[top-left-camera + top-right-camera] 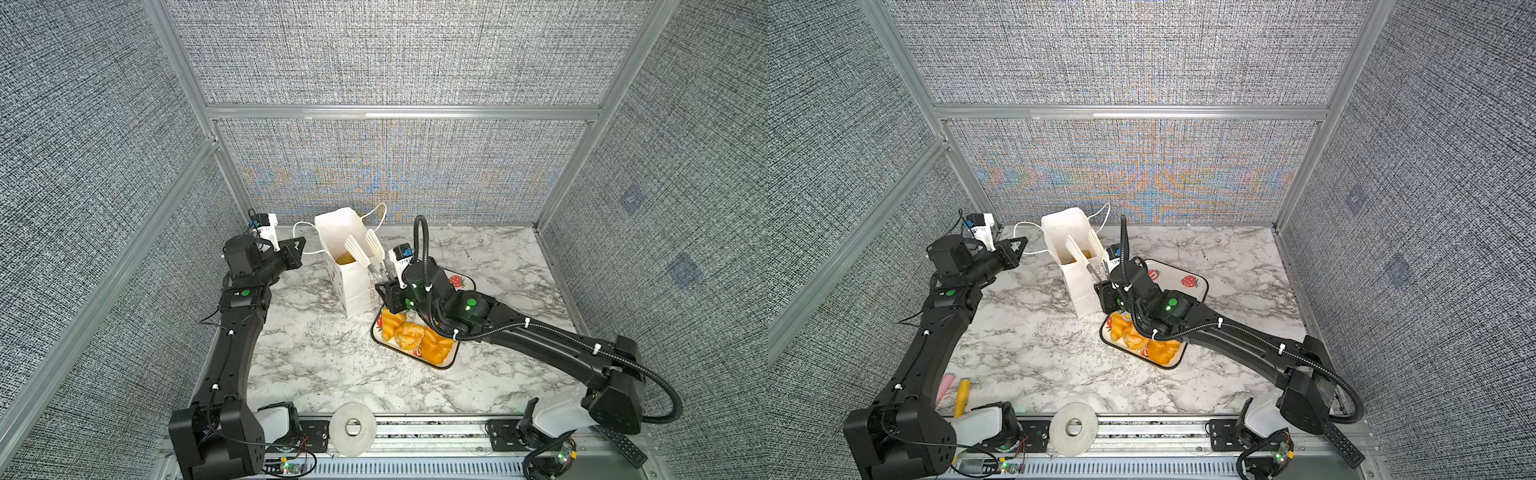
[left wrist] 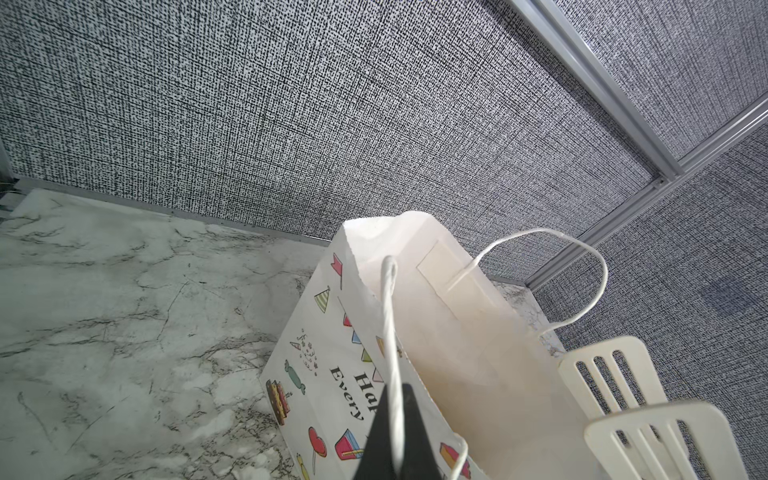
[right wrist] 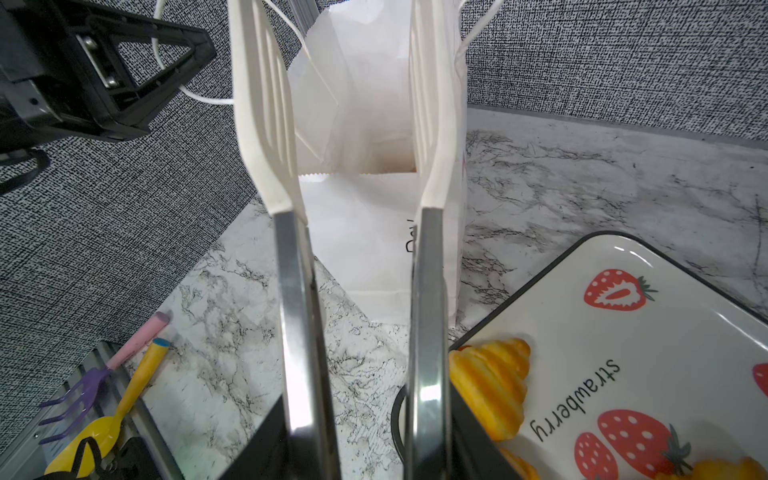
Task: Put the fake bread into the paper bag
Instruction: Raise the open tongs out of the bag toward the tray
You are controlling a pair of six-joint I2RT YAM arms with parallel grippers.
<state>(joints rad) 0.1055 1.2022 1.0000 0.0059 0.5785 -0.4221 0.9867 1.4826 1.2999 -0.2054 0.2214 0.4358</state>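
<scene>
The paper bag (image 1: 353,291) stands upright near the back wall. My left gripper (image 1: 298,246) is fully closed on its cord handle (image 2: 390,332) and pulls the mouth open. I should hold this pull steady, so the paper does not fold.

The tray (image 3: 552,316) beside the bag carries several pieces of fake bread (image 1: 409,336).

My right gripper (image 1: 384,286), jaws partly closed, grips the tongs (image 1: 356,249). Their white blades stand apart over the mouth, with nothing between them. I think I must lift them straight up, clear of the rim.

Inside the bag I see one yellow piece (image 1: 345,259).

Left claw (image 1: 301,242) pinched closed, right claw (image 1: 385,286) seemingly gripping tongs (image 1: 355,249)
</scene>
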